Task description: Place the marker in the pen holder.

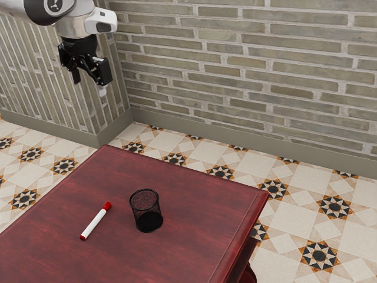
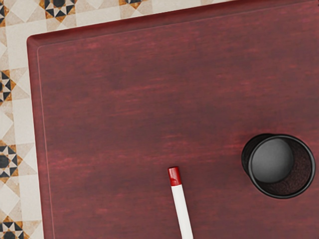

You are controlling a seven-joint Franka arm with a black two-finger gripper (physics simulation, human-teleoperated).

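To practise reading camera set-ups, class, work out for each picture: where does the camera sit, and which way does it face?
Exterior view: at the arm's side, above the table, looking obliquely down at it and across to the brick wall; the arm and gripper show at the exterior view's upper left.
Wrist view: on the arm's hand, looking steeply down onto the tabletop and into the pen holder.
Shared: table, marker, pen holder, tiled floor.
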